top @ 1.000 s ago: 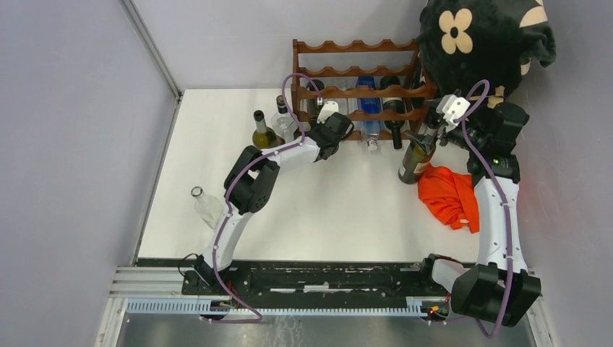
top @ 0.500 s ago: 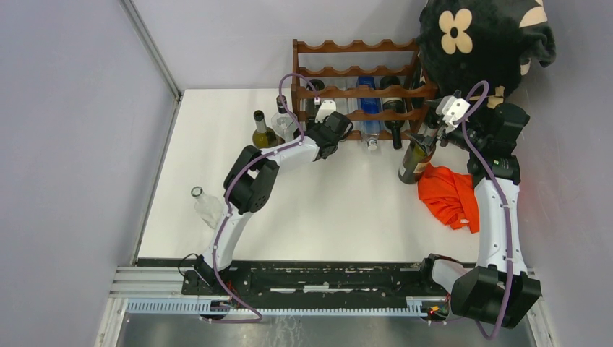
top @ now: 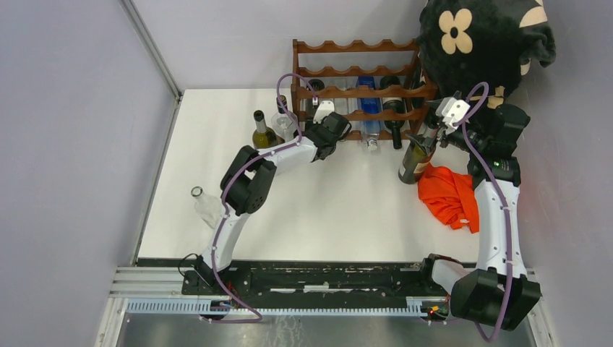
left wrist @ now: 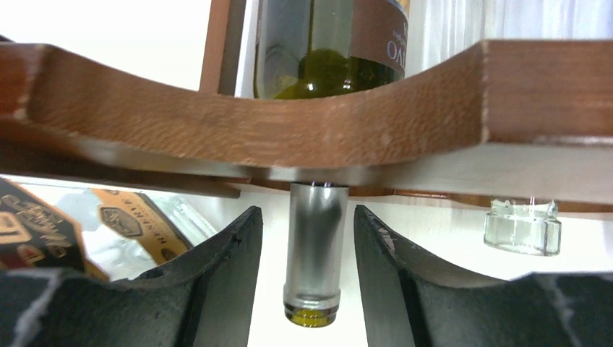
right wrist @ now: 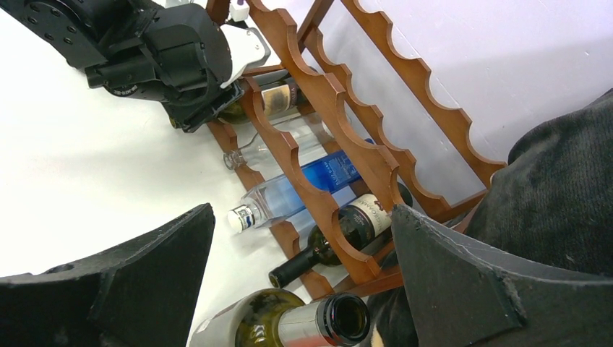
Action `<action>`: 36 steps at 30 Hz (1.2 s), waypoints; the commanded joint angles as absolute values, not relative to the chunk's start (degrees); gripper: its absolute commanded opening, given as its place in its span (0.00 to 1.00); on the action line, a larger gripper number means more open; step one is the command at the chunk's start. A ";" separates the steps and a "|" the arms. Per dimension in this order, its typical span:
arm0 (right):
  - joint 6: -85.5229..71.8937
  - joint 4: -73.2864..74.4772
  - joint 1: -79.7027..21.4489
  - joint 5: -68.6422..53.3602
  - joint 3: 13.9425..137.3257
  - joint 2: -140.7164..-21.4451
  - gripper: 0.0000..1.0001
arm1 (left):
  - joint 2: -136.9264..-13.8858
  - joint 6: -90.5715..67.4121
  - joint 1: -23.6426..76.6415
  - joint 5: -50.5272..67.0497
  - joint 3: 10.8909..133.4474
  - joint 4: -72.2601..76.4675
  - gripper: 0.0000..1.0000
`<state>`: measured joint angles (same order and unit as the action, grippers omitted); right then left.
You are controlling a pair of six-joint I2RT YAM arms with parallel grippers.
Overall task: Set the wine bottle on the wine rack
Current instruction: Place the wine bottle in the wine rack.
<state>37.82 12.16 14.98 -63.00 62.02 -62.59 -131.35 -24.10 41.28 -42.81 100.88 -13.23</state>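
White bench [top: 347, 210], grey walls, rack at the far edge. Left tool [left wrist: 306, 214] has just let go: it was clamped a second ago, now both fingers stand spread with a sliver of daylight either side of the neck, touching nothing as far as the wrist view shows. The wine bottle [left wrist: 312, 253] lies flat in the wine rack [left wrist: 253, 123], body resting on the scalloped rail, neck poking out the near side between the fingers; leftmost bay, apparently the same tier as the blue bottle [right wrist: 318, 181], though I can't be sure of the tier. It isn't rolling or tipping that I can see, so I'd call this bottle placed, and the left arm only needs to back straight out without clipping the neck. Next bay right, a clear glass neck [left wrist: 523, 228] pokes out too. Left of the rack, a green bottle [top: 264, 134] stands on the bench; a clear bottle [top: 206, 206] sits near the left edge. Right tool [top: 428, 134] is spread wide over the mouth of a dark bottle [top: 414, 165] standing just right of the rack, not gripping it. An orange cloth [top: 449, 195] lies just near of that bottle. Risk: the upright dark bottle tips if it's nudged.
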 commanded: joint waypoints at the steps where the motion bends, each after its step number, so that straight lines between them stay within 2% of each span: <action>1: 38.67 11.43 14.61 -63.78 61.74 -60.94 0.98 | -124.99 -23.77 42.29 -43.24 98.88 -11.31 0.56; 16: 39.99 12.91 14.66 -65.12 61.12 -59.36 0.98 | -119.09 -23.10 45.79 -40.84 94.27 -15.96 0.55; 26: 39.49 13.64 14.69 -66.83 61.60 -57.78 0.98 | -105.44 -19.97 49.03 -30.06 85.87 -16.17 0.52; 36: 38.26 14.46 14.65 -68.83 61.43 -55.26 0.98 | -89.24 -16.46 50.09 -16.60 83.69 -12.00 0.52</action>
